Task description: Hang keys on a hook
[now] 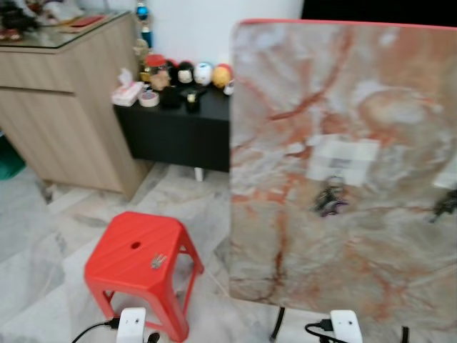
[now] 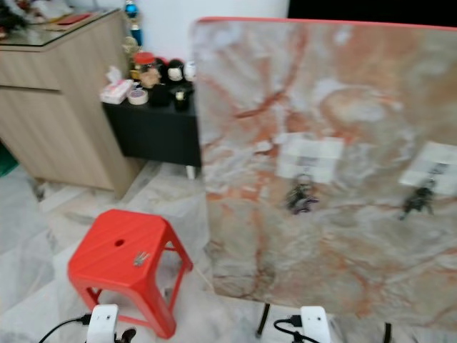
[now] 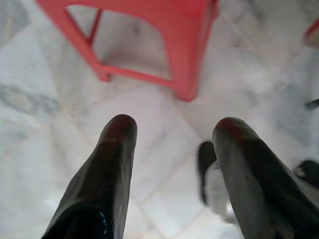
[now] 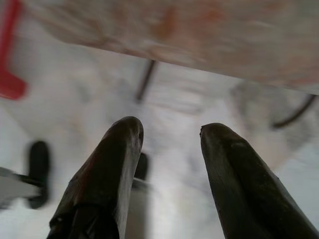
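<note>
A small bunch of keys [image 1: 158, 261] lies on top of the red plastic stool [image 1: 128, 271] at the lower left. To its right stands an upright marble board [image 1: 343, 179] with white hook pads; a dark key bunch [image 1: 329, 199] hangs at its middle, and another dark bunch [image 2: 418, 201] hangs further right. My left gripper [image 3: 172, 134] is open, pointing down at the floor near a leg of the stool [image 3: 192, 55]. Also open, my right gripper [image 4: 169, 137] hangs low before the lower edge of the board [image 4: 199, 40].
A wooden cabinet [image 1: 64, 107] stands at the back left. Beside it, a low black bench [image 1: 178, 128] carries small figurines and jars. The floor [image 1: 43, 257] is pale marble tile. The board rests on thin black legs [image 2: 261, 318].
</note>
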`<state>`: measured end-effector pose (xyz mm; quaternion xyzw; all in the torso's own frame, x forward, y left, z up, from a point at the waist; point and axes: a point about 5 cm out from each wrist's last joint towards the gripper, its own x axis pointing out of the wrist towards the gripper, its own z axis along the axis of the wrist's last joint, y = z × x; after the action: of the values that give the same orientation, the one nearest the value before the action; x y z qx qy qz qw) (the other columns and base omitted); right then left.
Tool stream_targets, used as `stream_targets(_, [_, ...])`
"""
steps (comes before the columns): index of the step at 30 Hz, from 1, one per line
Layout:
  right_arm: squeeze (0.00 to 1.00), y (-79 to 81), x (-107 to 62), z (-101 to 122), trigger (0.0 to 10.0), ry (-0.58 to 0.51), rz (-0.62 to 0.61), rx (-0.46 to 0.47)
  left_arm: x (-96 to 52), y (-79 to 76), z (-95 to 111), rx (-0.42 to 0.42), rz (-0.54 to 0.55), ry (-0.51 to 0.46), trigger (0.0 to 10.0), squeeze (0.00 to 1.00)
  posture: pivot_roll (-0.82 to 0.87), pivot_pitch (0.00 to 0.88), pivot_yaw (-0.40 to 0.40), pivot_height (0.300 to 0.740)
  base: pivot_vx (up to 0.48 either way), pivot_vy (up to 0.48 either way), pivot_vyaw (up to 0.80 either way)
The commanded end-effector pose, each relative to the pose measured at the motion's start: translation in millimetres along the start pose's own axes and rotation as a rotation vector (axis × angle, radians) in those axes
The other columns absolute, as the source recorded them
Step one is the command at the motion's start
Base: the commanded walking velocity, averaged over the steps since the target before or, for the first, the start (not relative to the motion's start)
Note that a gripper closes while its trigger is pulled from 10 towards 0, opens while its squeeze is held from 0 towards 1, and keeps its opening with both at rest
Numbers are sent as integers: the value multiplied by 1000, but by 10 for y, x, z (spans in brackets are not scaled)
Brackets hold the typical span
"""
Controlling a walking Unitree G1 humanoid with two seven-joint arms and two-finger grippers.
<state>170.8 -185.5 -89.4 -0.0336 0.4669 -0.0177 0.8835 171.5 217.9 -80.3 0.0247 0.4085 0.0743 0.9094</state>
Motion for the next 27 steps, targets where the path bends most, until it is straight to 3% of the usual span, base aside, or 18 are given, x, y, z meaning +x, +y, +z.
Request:
stream_targets(1, [0,-75,-18,-81,10000,26,-23,9,7,-18,12,-2,-5,3,10000,0,15,0,-2,740,0,330,0])
stream_targets(27, [0,-44,-13,-68,10000,24,-24,18,2,-24,-5,-6,-4,8,10000,0,19,0,-2,740,0,332,0])
